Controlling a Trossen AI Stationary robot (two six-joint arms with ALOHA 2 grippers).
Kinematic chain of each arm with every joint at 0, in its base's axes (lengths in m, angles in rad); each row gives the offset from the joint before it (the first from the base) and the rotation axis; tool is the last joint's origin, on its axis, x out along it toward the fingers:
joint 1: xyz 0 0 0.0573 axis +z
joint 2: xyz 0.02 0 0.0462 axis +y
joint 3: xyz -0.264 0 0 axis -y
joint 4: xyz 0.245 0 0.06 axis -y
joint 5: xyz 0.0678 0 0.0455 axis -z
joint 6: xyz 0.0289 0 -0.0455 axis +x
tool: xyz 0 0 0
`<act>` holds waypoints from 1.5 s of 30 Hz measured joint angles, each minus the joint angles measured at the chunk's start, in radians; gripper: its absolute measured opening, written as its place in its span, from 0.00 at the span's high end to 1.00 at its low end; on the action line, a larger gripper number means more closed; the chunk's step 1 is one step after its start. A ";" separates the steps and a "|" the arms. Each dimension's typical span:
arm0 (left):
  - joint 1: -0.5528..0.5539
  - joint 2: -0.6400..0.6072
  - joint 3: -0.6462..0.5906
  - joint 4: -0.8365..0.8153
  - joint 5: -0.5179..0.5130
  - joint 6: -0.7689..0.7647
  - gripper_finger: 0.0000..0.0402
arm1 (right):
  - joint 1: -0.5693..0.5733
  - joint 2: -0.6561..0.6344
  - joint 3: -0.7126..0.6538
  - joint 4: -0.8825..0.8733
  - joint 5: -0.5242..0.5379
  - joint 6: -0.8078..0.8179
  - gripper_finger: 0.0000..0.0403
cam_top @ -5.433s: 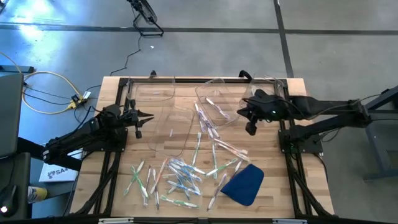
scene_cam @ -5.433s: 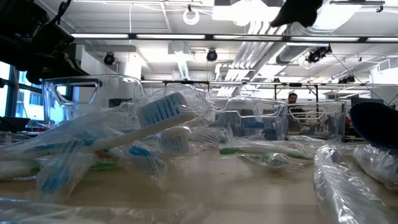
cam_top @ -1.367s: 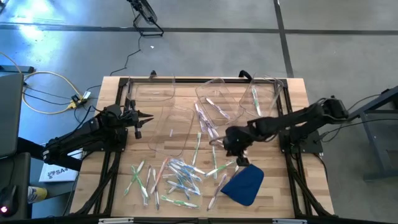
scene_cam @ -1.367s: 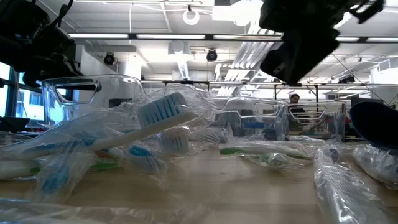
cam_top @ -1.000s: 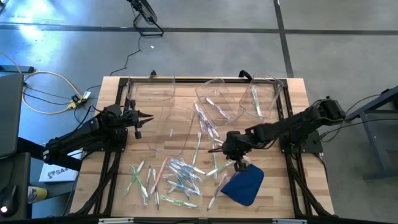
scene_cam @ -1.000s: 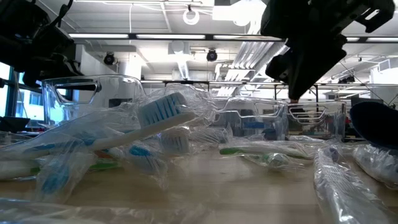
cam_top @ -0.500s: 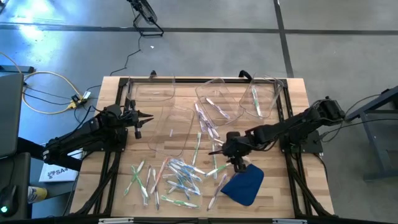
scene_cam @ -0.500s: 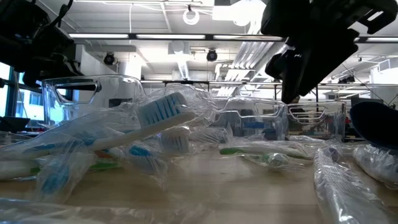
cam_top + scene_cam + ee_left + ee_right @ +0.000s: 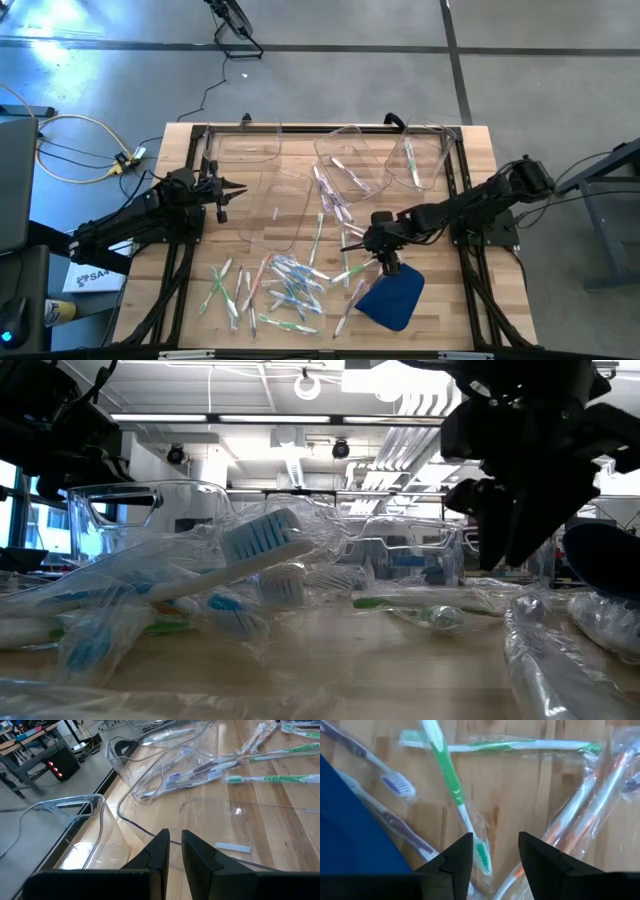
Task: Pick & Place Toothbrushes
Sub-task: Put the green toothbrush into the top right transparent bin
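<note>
your right gripper [image 9: 366, 243] sits low over the middle of the table in the high view, its fingers spread apart with nothing between them, just above the blue cloth [image 9: 391, 296]. the wrapped toothbrushes [image 9: 290, 281] lie scattered over the near half of the wooden table [image 9: 480, 140], most in a heap left of the cloth, a few trailing up toward the clear plastic bins [image 9: 351, 160] at the far edge; some brushes already lie inside two of those bins. your left gripper [image 9: 228, 187] waits at the table's left side, beside another clear bin.

in the low view, a blue-bristled toothbrush [image 9: 262, 538] in clear wrap rests tilted on the pile up close, and the right arm hangs dark in the upper right.

in the left wrist view, your left gripper [image 9: 174, 842] shows its fingers standing narrow, only a thin gap between them and nothing in it, hovering over a clear bin's rim [image 9: 85, 802]; farther off a bin holds purple toothbrushes [image 9: 195, 771].

in the right wrist view, your right gripper [image 9: 494, 851] is open above a green toothbrush [image 9: 454, 795], whose lower end lies near the left finger [image 9: 454, 862]. an orange toothbrush [image 9: 590, 815] lies to one side, a purple toothbrush [image 9: 394, 782] near the cloth's edge.
</note>
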 joint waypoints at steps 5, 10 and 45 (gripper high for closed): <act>0.000 0.000 0.000 0.000 0.000 0.000 0.88 | 0.000 0.024 -0.029 0.071 0.001 0.004 0.63; 0.000 0.000 0.000 0.000 0.000 0.000 0.88 | 0.002 0.102 -0.029 0.079 -0.023 0.001 0.63; 0.000 0.000 0.000 0.000 0.000 0.000 0.88 | 0.066 0.159 -0.029 0.048 0.039 -0.025 0.82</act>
